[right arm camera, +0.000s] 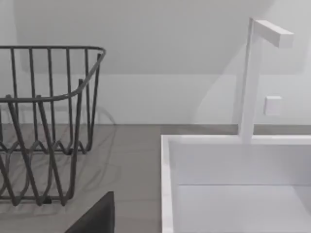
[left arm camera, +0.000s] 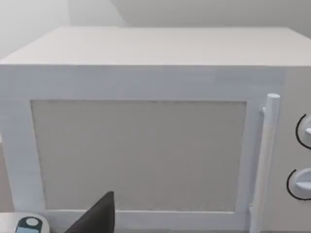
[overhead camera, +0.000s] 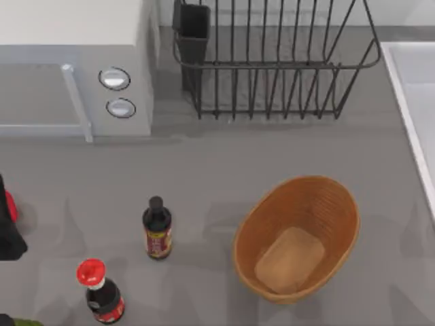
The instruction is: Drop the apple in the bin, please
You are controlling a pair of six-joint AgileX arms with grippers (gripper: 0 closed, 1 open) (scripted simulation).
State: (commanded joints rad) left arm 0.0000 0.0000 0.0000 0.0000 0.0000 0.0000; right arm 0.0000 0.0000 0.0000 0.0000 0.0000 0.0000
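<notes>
- One sliver of bright red (overhead camera: pixel 10 206) shows at the table's far left edge, pressed against the dark bulk of the left arm (overhead camera: pixel 8 234). I take it for the apple, though most of it is cut off, and I cannot tell whether it is held or merely beside the arm.
- Left gripper (left arm camera: pixel 97 216): a dark wedge in the left wrist view, facing the white microwave (left arm camera: pixel 141 150). Whether it is open or closed cannot be told.
- Two dark bottles stand right of the arm: a red-capped bottle (overhead camera: pixel 102 293) near the front and a black-capped bottle (overhead camera: pixel 157 229) just beyond it, both upright and between the red sliver and the bin.
- The bin (overhead camera: pixel 340 204) sits right of centre, holding nothing, well apart from the red sliver.
- Behind it stands the black wire dish rack (overhead camera: pixel 272 68), and the white sink (right arm camera: pixel 233 170) runs along the right edge.
- Right gripper (right arm camera: pixel 97 216): a dark wedge in the right wrist view, looking toward rack and sink, seemingly idle; open or closed, I cannot tell.
- Judged step: early, with the apple still far from the bin. Next comes a secure grip, then a carry rightward, high enough to clear both bottles, and release above the bin.
</notes>
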